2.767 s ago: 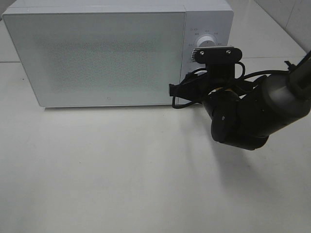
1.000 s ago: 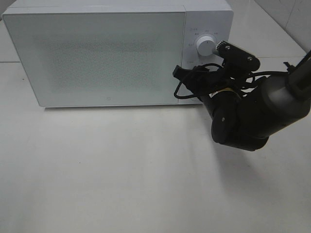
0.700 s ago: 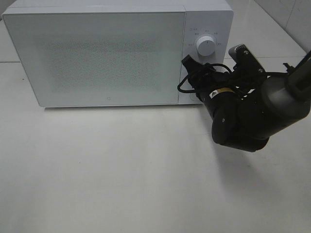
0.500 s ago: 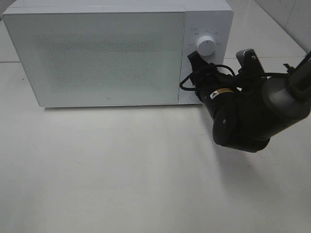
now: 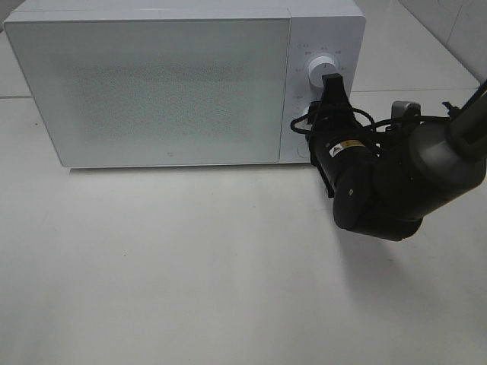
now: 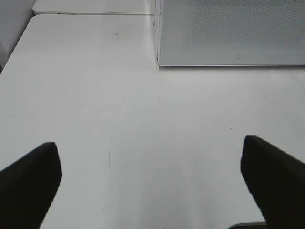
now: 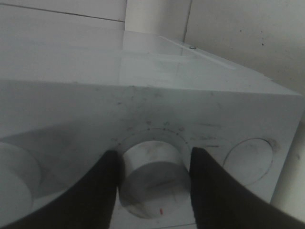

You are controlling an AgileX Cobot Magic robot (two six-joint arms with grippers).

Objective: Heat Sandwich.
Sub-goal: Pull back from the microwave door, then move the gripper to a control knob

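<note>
Right pincer (image 7: 155,151) is clenched on the white timer knob (image 7: 151,183): from its own camera I see one dark finger (image 7: 95,191) pressed to each side of the dial, with no gap showing. Left pincer (image 6: 151,179) hangs released, its two black fingers (image 6: 28,183) spread wide over bare tabletop with nothing between them.

Biggest thing in front of me is the white table (image 5: 190,266), plain and matte. On its far side stands the white microwave (image 5: 323,19), with its front towards the high camera. Its wide frosted door (image 5: 152,91) is closed and takes up most of the front. I cannot see through the speckled panel, so I cannot tell where the sandwich is. It shows in none of the views.

Next in size is the bulky black right arm (image 5: 403,175), reaching in from the right edge. Its wrist is level with the narrow control strip beside the door. Cables loop around the wrist, and a small yellow label (image 5: 346,146) sits on its housing.

Close up, a ring of faint tick marks surrounds the knob, a flat round button (image 7: 250,160) lies just beside it, and a tiny red mark (image 7: 161,210) shows on the knob's face.
</note>
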